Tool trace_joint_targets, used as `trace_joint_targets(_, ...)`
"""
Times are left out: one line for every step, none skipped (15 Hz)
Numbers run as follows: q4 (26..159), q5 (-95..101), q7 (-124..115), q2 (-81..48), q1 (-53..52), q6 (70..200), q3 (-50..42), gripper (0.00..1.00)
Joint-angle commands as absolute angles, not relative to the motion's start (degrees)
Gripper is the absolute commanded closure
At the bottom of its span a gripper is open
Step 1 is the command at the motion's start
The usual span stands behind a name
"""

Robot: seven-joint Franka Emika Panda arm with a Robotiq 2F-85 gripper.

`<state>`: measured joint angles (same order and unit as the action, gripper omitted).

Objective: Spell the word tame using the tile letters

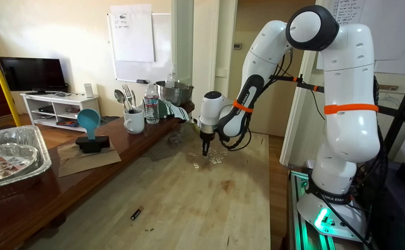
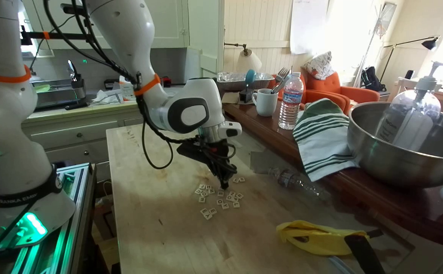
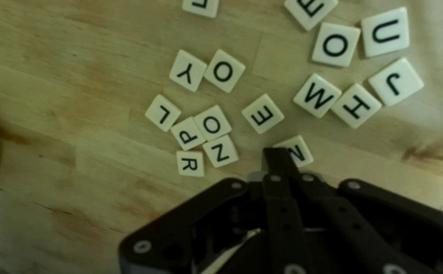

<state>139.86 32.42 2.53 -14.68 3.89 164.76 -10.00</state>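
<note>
tile letters (image 3: 335,45): pale squares with black characters, scattered over the wooden desk (image 1: 188,208) at mixed angles. in the wrist view a y tile (image 3: 188,70) touches an o tile (image 3: 224,71). an l tile (image 3: 163,113), a p tile (image 3: 188,133), a second o tile (image 3: 212,123), an n or z tile (image 3: 220,151) and an r tile (image 3: 190,163) form a tight cluster. an e tile (image 3: 263,113) lies apart between that cluster and a w or m tile (image 3: 317,96). the character on one further tile (image 3: 301,154) is partly covered by the fingers (image 3: 276,163).

fingers: tips together, directed down among the tiles; nothing is seen in their grip. the tips are close to the desk; contact could not be determined.

arm (image 1: 268,45): white, extended over the desk, with orange bands (image 1: 351,109) and a green light (image 1: 321,217) low down.

elsewhere on the desk: a battery (image 1: 137,213), well apart from the tiles; in an exterior view, a yellow item (image 2: 320,238) and a clear bottle (image 2: 288,179) on its side.

dark wood ledge (image 1: 66,184), alongside the desk: a white mug (image 1: 134,121) holding cutlery (image 1: 127,99); just beside it, an upright water bottle (image 1: 152,107); a green-striped towel (image 2: 322,140) hanging over the edge; a steel bowl (image 2: 404,163) with a pump bottle (image 2: 411,118) inside; a foil tray (image 1: 44,154) toward the opposite end.
</note>
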Motion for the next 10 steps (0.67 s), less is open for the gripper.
trace_joint_targets(140.3, 28.9, 3.1, -15.9, 3.1, 165.2, -9.2, 1.00)
trace_joint_targets(140.4, 27.9, 3.5, -15.7, 3.1, 165.2, -8.9, 1.00)
trace_joint_targets(140.4, 27.2, 3.3, -15.6, 2.9, 164.7, -8.9, 1.00)
trace_joint_targets(140.4, 26.3, 3.3, -15.5, 2.8, 164.4, -8.6, 1.00)
trace_joint_targets(140.3, 25.2, 3.4, -15.4, 2.8, 164.2, -8.3, 1.00)
trace_joint_targets(140.2, 24.5, 3.0, -15.4, 2.5, 164.0, -8.2, 1.00)
trace_joint_targets(140.1, 23.7, 2.9, -15.4, 2.3, 163.8, -8.0, 1.00)
trace_joint_targets(140.0, 22.7, 2.8, -15.4, 2.2, 163.3, -7.7, 1.00)
trace_joint_targets(139.9, 21.9, 2.7, -15.4, 2.0, 163.0, -7.5, 1.00)
trace_joint_targets(139.7, 21.1, 2.5, -15.5, 1.8, 162.6, -7.3, 1.00)
